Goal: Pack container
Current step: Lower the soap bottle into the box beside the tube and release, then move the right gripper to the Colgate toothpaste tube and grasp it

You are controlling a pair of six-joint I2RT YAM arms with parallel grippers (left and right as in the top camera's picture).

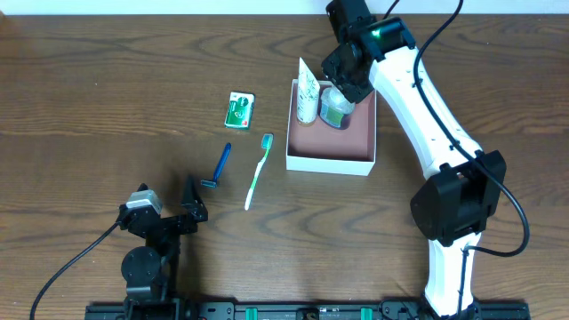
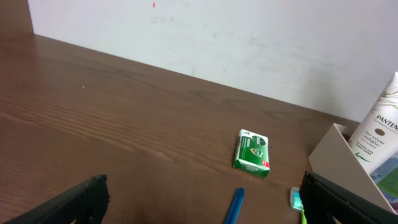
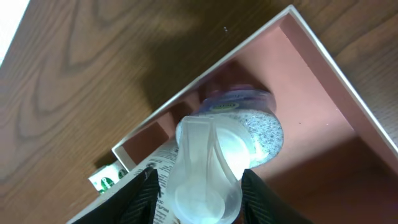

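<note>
The container (image 1: 331,140) is a square white-walled box with a pink-brown inside, at the table's upper middle; it also shows in the right wrist view (image 3: 323,93) and the left wrist view (image 2: 333,149). A white Pantene tube (image 1: 308,89) leans inside it at the left wall. My right gripper (image 1: 348,82) is opening around the cap of a clear-capped speckled gel bottle (image 3: 239,134), releasing it inside the container beside the tube (image 3: 165,168). My left gripper (image 1: 194,200) is open and empty, over the table near a blue razor (image 1: 220,166).
A green and white toothbrush (image 1: 258,173) lies left of the container. A small green box (image 1: 239,109) lies farther left and back; it also shows in the left wrist view (image 2: 252,151). The razor (image 2: 234,206) and toothbrush head (image 2: 296,199) lie ahead of the left fingers.
</note>
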